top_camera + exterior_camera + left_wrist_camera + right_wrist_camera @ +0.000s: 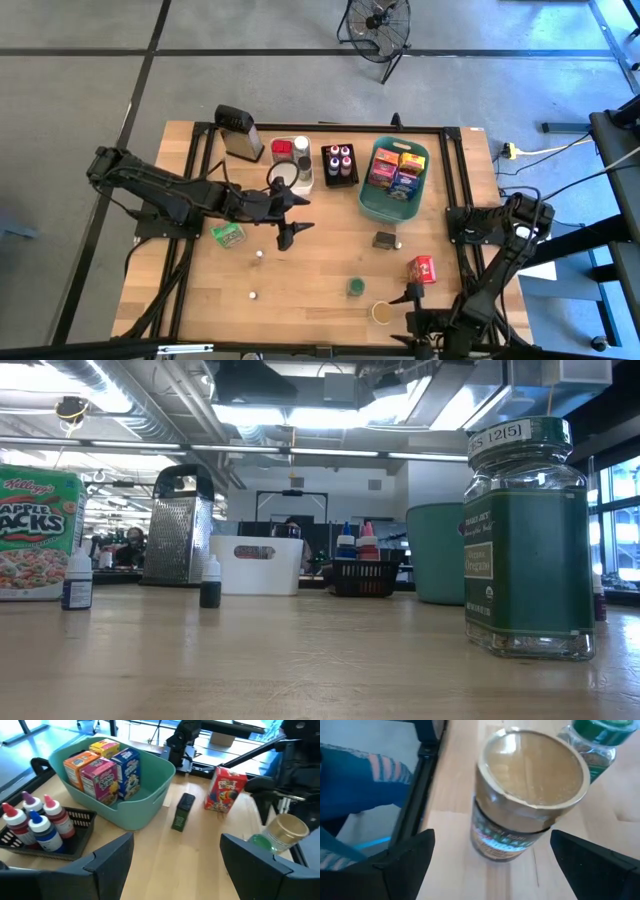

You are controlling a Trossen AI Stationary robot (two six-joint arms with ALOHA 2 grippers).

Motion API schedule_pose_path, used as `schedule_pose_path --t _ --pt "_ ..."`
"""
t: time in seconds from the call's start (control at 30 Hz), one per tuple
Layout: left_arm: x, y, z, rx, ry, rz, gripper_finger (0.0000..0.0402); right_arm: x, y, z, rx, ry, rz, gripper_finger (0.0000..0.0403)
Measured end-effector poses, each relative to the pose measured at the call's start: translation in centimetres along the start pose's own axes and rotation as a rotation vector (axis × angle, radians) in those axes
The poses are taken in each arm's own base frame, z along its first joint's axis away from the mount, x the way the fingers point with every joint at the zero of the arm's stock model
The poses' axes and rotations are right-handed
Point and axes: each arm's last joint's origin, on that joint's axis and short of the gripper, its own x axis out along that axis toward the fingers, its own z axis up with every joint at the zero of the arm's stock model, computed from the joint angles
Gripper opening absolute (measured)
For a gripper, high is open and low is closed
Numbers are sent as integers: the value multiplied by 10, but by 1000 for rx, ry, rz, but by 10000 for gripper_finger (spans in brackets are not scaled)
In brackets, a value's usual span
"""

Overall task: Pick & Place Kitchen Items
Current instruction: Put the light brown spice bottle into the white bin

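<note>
A jar with a tan lid stands upright on the table near its front edge, beside a green-lidded spice jar. My right gripper is open just to the right of the tan-lidded jar. In the right wrist view its two fingers stand wide on either side of the jar, clear of it. A red box and a small dark box stand farther back. My left gripper hovers open above the table's middle left, beside a green packet.
A teal basket holding several small boxes, a black tray of bottles, a white bin and a metal grater line the far side. Small bottles stand on the bare wood at front left.
</note>
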Motion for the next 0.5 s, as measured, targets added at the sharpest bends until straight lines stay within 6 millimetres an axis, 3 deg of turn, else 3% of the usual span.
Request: schedule_pose_path --t 0.27,0.5 --pt "-6 -13 -4 22 -5 -20 292 24 -6 4 31 17 -29 400" --pt "-10 -22 -7 37 -9 -29 292 30 -10 7 23 18 -43 400"
